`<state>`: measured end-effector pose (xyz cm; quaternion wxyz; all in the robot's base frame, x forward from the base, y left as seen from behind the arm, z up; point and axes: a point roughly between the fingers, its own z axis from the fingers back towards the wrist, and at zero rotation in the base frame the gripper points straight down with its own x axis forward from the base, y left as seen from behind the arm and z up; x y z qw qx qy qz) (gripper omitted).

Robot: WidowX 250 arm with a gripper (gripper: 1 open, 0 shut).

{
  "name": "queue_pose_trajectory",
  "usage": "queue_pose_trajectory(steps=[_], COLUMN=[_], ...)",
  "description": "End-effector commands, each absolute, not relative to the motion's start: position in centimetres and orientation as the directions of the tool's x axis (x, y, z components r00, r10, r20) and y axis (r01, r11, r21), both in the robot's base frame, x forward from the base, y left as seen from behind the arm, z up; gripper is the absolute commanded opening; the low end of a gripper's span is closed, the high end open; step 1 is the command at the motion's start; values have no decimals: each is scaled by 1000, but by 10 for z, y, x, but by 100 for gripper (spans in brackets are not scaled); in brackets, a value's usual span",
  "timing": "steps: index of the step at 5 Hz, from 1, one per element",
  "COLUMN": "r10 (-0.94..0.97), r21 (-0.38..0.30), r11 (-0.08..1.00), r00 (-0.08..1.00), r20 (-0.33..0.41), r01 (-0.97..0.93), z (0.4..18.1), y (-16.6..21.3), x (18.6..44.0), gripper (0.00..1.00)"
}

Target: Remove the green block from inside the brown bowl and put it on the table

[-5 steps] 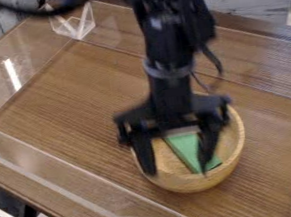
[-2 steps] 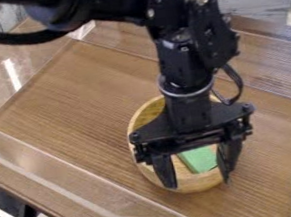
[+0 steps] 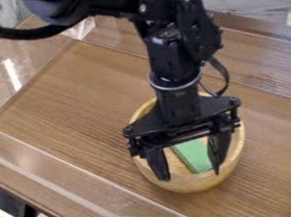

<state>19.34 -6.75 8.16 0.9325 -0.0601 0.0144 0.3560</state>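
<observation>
The green block [image 3: 194, 156] lies tilted inside the brown bowl [image 3: 190, 182], which sits on the table [image 3: 67, 101] near its front edge. My gripper [image 3: 188, 162] hangs straight down over the bowl, open, with one black finger [image 3: 157, 164] to the left of the block and the other at its right. The fingertips reach down into the bowl on either side of the block. Whether they touch the block I cannot tell. The black arm hides the bowl's far rim.
Clear plastic walls [image 3: 42, 170] run around the table's edges, one close in front of the bowl. A small clear stand [image 3: 75, 27] sits at the far left. Bare wood-grain surface stretches left and behind the bowl.
The gripper has stayed open while shifting over the bowl, first right, then slightly back left, and its fingers now straddle the block lower in the bowl.
</observation>
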Motion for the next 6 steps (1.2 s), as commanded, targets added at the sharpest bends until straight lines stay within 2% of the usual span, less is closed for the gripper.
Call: queue_pose_trajectory(steps=[1, 6], r10=[673, 685], r21=[-141, -164], r11=[727, 710], r00=[738, 726], r20=[-53, -67], r01=[-672, -685], z=[89, 77], y=[-65, -56], x=[207, 229], gripper=[100, 100])
